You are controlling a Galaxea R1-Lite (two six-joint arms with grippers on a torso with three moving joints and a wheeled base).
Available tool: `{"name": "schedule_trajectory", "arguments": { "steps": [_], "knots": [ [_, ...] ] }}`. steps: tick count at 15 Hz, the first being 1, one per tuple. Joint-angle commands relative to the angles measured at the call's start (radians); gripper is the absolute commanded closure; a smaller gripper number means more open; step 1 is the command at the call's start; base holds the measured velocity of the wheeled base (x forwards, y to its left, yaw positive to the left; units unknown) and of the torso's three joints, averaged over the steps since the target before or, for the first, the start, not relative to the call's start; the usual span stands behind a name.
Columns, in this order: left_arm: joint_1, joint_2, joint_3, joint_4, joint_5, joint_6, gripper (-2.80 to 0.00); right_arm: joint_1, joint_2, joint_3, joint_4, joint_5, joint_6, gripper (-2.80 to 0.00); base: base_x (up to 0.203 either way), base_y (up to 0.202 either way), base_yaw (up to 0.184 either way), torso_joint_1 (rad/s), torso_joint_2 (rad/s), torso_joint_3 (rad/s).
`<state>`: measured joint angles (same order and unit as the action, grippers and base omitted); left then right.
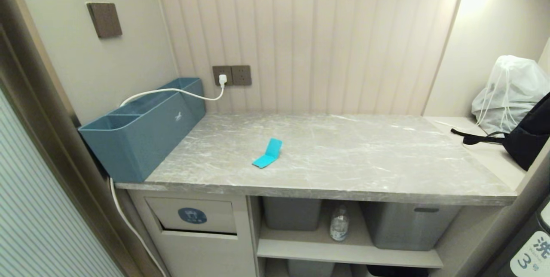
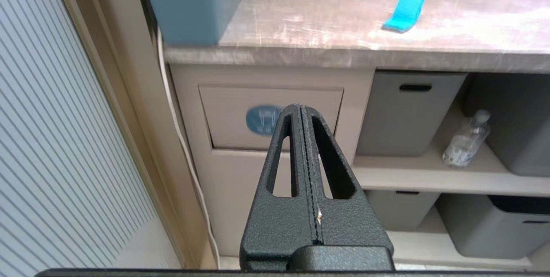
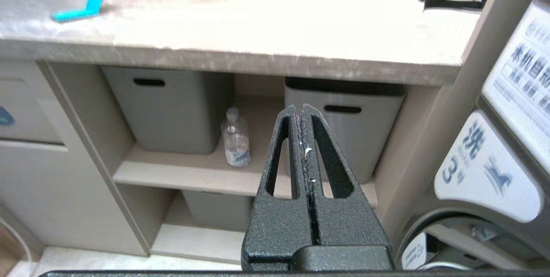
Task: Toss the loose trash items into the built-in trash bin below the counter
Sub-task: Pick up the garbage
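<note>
Bright-turquoise, flat and folded into an L, the small strip lies mid-frame on the long grey marble-look stone counter, one flap tilted up. Below, centre-low in the head view, the small clear plastic water bottle with white cap stands on a beige shelf between 2 matte grey plastic tubs. Lower left, the beige tilting flap with round blue sticker sits slightly ajar. The textured black left gripper and right gripper are both pressed closed, empty.

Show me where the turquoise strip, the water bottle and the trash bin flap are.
turquoise strip (image 1: 267, 153), head view, its fold.
water bottle (image 1: 339, 224), head view, its body.
trash bin flap (image 1: 215, 214), head view, bare panel.
</note>
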<state>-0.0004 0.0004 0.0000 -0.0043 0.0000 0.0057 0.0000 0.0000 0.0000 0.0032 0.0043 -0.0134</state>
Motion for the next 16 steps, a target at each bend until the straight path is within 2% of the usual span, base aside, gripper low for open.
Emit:
{"name": "schedule_trajectory", "arguments": {
  "steps": [1, 4, 5, 7, 11, 14, 16],
  "knots": [
    [0.000, 0.000, 0.000, 0.001, 0.000, 0.000, 0.00, 0.000, 0.000, 0.000, 0.000, 0.000, 0.006, 0.00, 0.000, 0.000, 0.000, 0.172, -0.44, -0.227],
    [-0.001, 0.002, -0.022, -0.008, -0.008, 0.014, 0.00, 0.000, 0.000, 0.000, -0.002, 0.000, 0.007, 0.00, 0.000, 0.000, 0.000, 0.069, -0.14, -0.078],
    [-0.001, 0.024, -0.079, -0.009, -0.010, 0.017, 0.00, 0.000, 0.000, 0.000, -0.001, -0.001, 0.007, 0.00, 0.000, 0.000, 0.000, 0.022, -0.04, -0.022],
    [-0.004, 0.166, -0.267, -0.016, -0.014, 0.015, 0.00, 0.000, 0.000, 0.000, -0.002, -0.001, 0.007, 0.00, 0.000, 0.000, 0.000, 0.000, 0.00, 0.000],
    [-0.035, 0.756, -0.698, -0.031, -0.070, -0.045, 0.00, 0.000, 0.000, 0.000, -0.002, 0.000, 0.006, 0.00, 0.000, 0.000, 0.000, 0.000, 0.00, 0.000],
    [-0.096, 1.213, -0.907, -0.104, -0.129, -0.074, 0.00, 0.000, 0.000, 0.000, -0.002, 0.000, 0.006, 0.00, 0.000, 0.000, 0.000, 0.000, 0.00, 0.000],
    [-0.167, 1.474, -1.015, -0.169, -0.157, -0.082, 0.00, 0.000, 0.000, 0.000, -0.001, -0.001, 0.006, 0.00, 0.000, 0.000, 0.000, 0.000, 0.00, 0.000]
  ]
}}
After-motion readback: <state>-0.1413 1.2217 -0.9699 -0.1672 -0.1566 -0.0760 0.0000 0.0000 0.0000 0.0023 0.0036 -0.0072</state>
